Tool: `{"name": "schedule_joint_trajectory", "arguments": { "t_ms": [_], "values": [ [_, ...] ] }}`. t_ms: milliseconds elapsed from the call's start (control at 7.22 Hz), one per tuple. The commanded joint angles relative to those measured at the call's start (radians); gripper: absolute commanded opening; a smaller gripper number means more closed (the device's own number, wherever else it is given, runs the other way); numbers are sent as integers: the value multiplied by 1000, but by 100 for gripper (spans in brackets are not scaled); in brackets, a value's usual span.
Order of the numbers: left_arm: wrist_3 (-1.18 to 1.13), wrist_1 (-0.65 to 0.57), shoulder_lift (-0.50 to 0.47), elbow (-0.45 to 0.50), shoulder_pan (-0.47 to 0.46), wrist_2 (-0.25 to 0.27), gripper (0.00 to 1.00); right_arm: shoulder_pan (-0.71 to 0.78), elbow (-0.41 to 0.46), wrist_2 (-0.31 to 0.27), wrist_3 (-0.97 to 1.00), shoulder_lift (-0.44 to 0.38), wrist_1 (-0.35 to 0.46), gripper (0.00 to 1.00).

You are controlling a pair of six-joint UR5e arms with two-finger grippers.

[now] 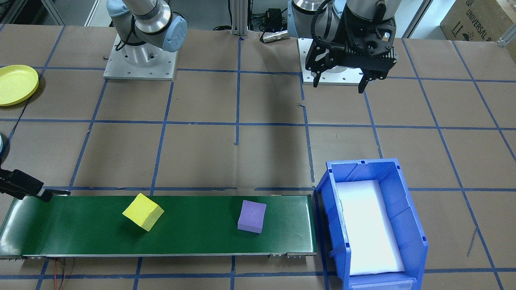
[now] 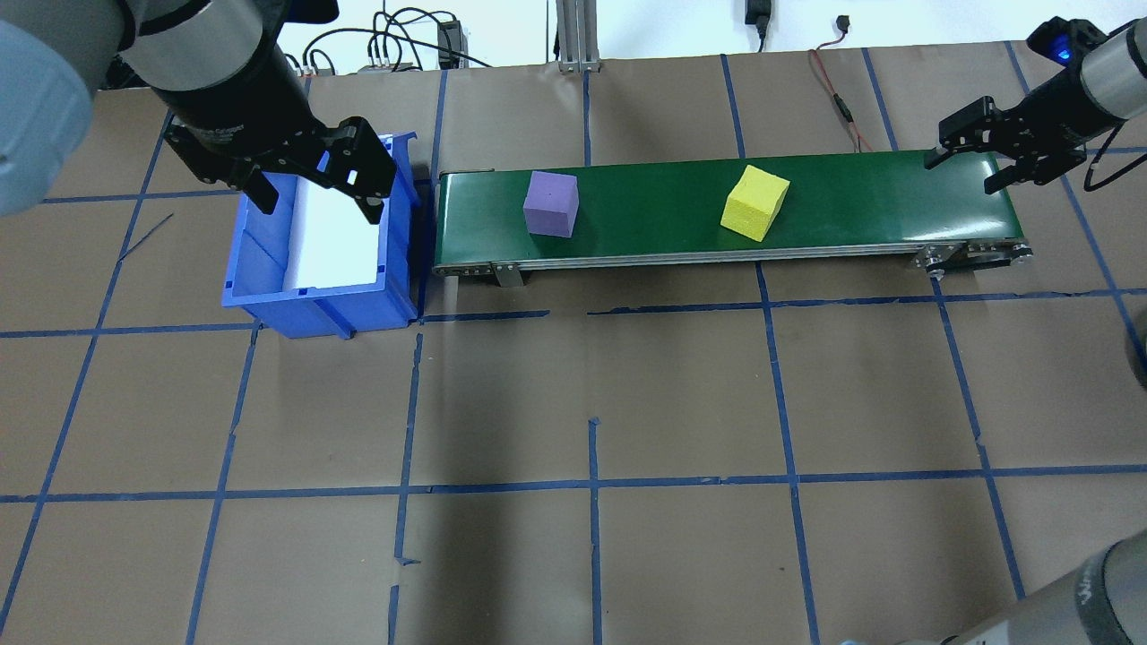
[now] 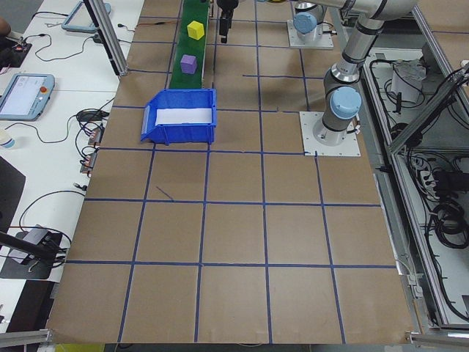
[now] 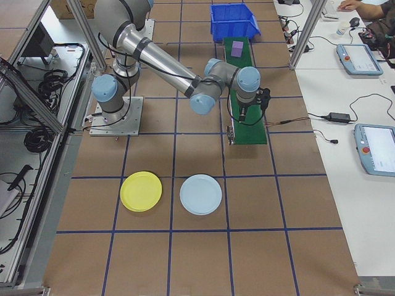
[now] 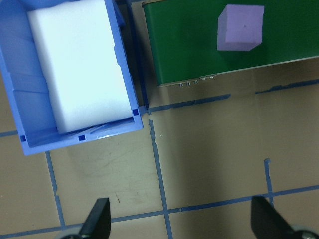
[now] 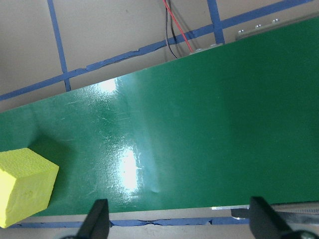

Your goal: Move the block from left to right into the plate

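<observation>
The yellow block (image 2: 755, 202) sits on the green belt (image 2: 860, 202), turned corner-on, toward the belt's right half; the purple block (image 2: 550, 203) sits nearer the belt's left end, well apart from it. In the right wrist view most of the yellow block shows, cut off at the lower left edge. From the right-end camera it is hidden behind the right arm's wrist, and only the purple block shows there.

The yellow plate (image 4: 141, 191) lies on the bench off beyond the belt's right end, just beside a pale blue plate (image 4: 200, 194). The front-facing camera cuts the yellow plate at its left edge, and neither plate shows from overhead.

The right pincer (image 2: 970, 170) hangs over the belt's right end, fingers apart, nothing between them, well clear of the yellow block. The front camera catches only its tip at the left edge.

The left pincer (image 2: 315, 197) hovers with its fingers spread wide, holding nothing, near the blue bin (image 2: 269, 300) that stands just off the belt's left end. A white foam slab (image 5: 79, 64) lies in the bin.
</observation>
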Motion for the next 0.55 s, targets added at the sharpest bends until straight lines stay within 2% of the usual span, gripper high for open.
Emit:
{"name": "schedule_joint_trajectory", "arguments": {
  "t_ms": [0,416],
  "values": [
    [0,-19,12,-10,-4,0,100,0,0,1,53,0,0,100],
    [-2,-18,15,3,-4,-1,100,0,-2,-12,82,3,0,100]
  ]
}}
